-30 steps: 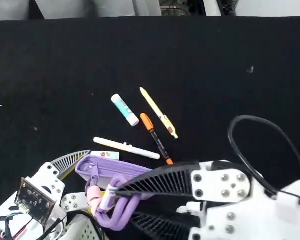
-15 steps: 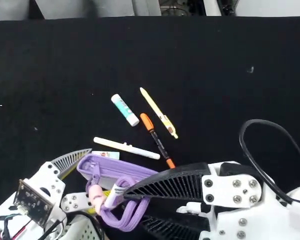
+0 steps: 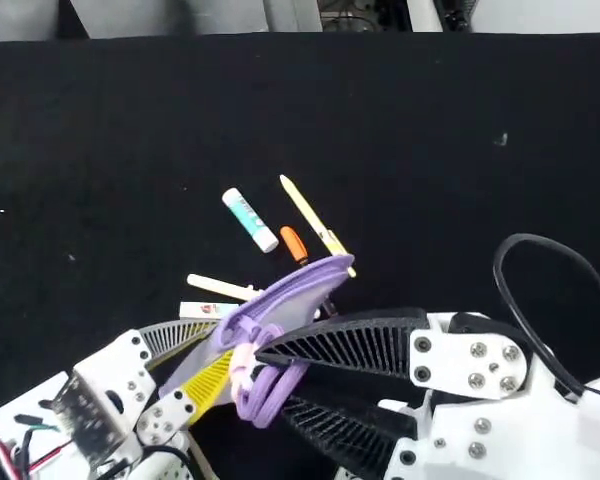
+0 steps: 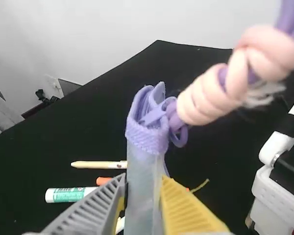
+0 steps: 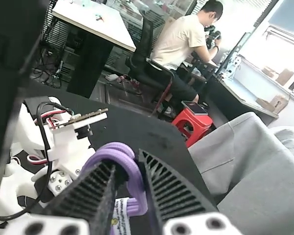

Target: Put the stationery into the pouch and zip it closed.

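The purple pouch (image 3: 290,292) is held up above the near part of the black table (image 3: 430,130). It is tilted, and its far end is over the orange marker (image 3: 293,241). The left gripper (image 3: 222,345) is closed on the near left end of the pouch. In the left wrist view its grey finger (image 4: 95,208) and yellow finger (image 4: 183,208) are seen pressed on the two sides of the fabric. The right gripper (image 3: 272,378) is clamped on the purple strap loop (image 3: 260,400) of the pouch, and in the right wrist view the loop is seen between the two black ribbed fingers (image 5: 88,188). A pink coiled charm (image 4: 220,90) is attached at the strap.

The stationery is lying on the table, outside the pouch. A glue stick (image 3: 250,220) is placed just beyond the pouch, and a yellow pen (image 3: 310,218) is just right of it. The orange marker is partly covered by the pouch. A cream pen (image 3: 218,288) and a small flat white piece (image 3: 200,310) are seen just left of the pouch.
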Tool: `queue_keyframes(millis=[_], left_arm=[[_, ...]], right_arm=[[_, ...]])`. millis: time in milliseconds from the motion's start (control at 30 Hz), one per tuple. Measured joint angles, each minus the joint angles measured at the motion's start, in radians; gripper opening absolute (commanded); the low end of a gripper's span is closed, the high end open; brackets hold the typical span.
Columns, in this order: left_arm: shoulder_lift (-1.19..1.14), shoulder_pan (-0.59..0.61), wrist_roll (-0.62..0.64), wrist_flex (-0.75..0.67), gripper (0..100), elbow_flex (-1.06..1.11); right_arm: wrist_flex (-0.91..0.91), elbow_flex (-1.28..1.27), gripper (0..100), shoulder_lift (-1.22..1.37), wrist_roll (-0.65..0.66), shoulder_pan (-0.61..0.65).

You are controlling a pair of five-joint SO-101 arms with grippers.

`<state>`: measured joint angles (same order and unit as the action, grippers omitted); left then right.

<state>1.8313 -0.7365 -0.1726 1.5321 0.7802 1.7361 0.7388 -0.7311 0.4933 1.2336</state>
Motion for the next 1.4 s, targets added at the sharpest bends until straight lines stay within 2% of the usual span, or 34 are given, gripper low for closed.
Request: queue_keyframes(millis=[367,467,667,900,1033,1167,1400], left_arm=[[0.002,0.005,-0.002,-0.008,3,0.061],[0.002,0.005,-0.002,-0.008,3,0.057],[0.000,-0.002,0.002,0.006,3,-0.054],[0.000,0.018,-0.003,0.103,3,-0.261],[0.000,0.114,-0.003,0.112,3,-0.361],[-0.002,0.198,-0.003,0.149,3,-0.431],[-0.017,0.224,-0.003,0.166,3,-0.499]], right_arm=[[0.000,0.000,1.2,0.000,0.060,-0.031],[0.000,-0.015,1.2,-0.018,0.100,-0.147],[-0.005,-0.087,1.2,-0.025,0.198,-0.529],[-0.219,-0.342,1.2,-0.025,0.213,-0.875],[-0.390,-0.517,1.2,-0.009,0.213,-0.990],[-0.476,-0.575,1.2,-0.014,0.213,-1.073],[-0.531,-0.577,1.2,-0.026,0.213,-1.186]])
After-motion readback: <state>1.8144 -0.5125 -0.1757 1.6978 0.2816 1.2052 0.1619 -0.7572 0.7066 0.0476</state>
